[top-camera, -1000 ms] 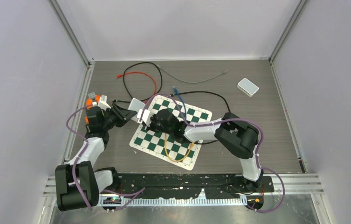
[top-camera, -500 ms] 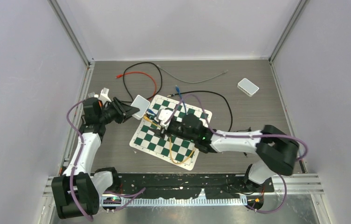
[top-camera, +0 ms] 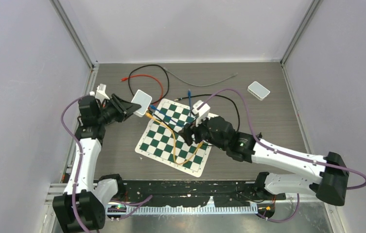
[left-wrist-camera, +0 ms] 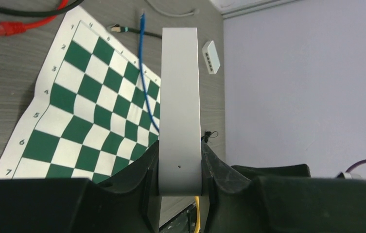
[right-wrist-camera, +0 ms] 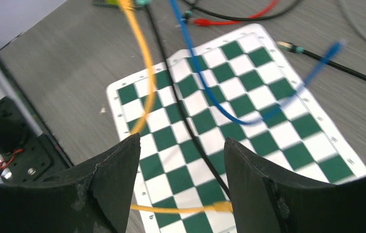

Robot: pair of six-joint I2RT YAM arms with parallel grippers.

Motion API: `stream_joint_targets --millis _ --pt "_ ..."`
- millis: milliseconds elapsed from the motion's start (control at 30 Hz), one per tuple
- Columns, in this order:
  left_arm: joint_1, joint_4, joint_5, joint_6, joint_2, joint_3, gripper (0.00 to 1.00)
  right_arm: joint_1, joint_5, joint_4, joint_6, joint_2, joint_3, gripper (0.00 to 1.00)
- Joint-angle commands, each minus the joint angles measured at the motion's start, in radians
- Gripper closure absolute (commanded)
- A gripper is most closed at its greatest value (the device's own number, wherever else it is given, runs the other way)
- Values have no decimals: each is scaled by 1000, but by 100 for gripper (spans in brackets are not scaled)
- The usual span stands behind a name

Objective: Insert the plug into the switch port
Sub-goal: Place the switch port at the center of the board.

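Note:
My left gripper (top-camera: 133,108) is shut on the white switch (top-camera: 141,102), holding it nearly flat above the table's left side. In the left wrist view the switch (left-wrist-camera: 180,97) is clamped between both fingers, around my left gripper (left-wrist-camera: 180,167). A yellow cable (top-camera: 173,145), a blue cable (top-camera: 164,115) and a black one run up to the switch's lower edge. The blue and yellow plug ends there can be made out. My right gripper (top-camera: 189,132) hangs open over the chessboard (top-camera: 157,145), apart from the switch. Nothing sits between the fingers of my right gripper (right-wrist-camera: 181,155); the yellow cable (right-wrist-camera: 142,63) lies below.
A second white box (top-camera: 258,90) lies at the back right. Red cable (top-camera: 148,77) and grey cable (top-camera: 200,82) trail across the back of the table. The blue cable's free end (top-camera: 189,92) points to the rear. Walls close in both sides.
My right gripper has opened and drawn back right, away from the switch. My left gripper has carried the switch a little up and back, and the cables trail after it.

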Motion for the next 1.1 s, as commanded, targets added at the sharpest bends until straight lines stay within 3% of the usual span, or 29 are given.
stream_joint_targets --millis 0,233,500,700,867,1067 --pt "7 -1 31 -74 -96 79 100 -44 224 -224 114 -152 28 29" --pt "33 -50 -15 -65 -148 197 100 -186 219 -299 131 -251 0 29" --pt "99 -113 -83 10 -108 293 100 -202 232 -325 114 -277 -24 28" --pt "96 -16 -35 4 -41 296 100 -218 266 -318 185 -275 -48 24" --pt "44 96 -80 -45 2 313 100 -229 280 -315 147 -240 1 23" --pt "-105 212 -156 -83 125 344 100 -253 322 -341 87 -208 68 21"
